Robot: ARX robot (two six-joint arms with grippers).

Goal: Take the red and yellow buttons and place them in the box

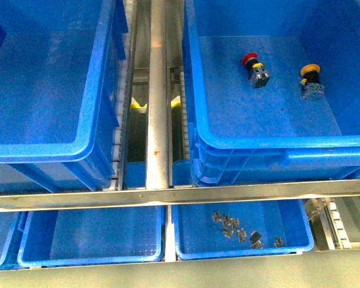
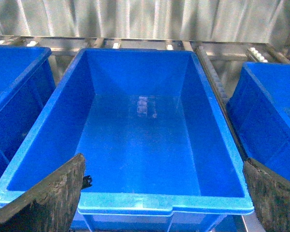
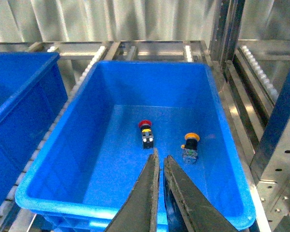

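A: Red cap and yellow cap, both on black-grey block bodies. The red button (image 1: 254, 70) and the yellow button (image 1: 311, 80) lie on their sides, a little apart, in the upper right of the front view, on the floor of the right-hand box (image 1: 276, 143).

B: And the big crate at the upper left?

A: The left box (image 1: 48, 153) shows only a bare blue floor, and the left wrist view agrees.

B: How would they handle?

A: My guess: hard plastic, light, stiff, unlikely to break. The domed caps look smooth and rounded, so they could slip or roll out of a pinch. The squarish body has flatter faces; I would grip there, across the block just behind the cap.

B: The tools?

A: The right gripper (image 3: 160, 166) hangs above the near rim of that box with its fingers nearly pressed together, a thin slit between them, holding nothing. It must widen before closing on a body. The left gripper (image 2: 164, 188) stands spread wide over the left box, also carrying nothing.
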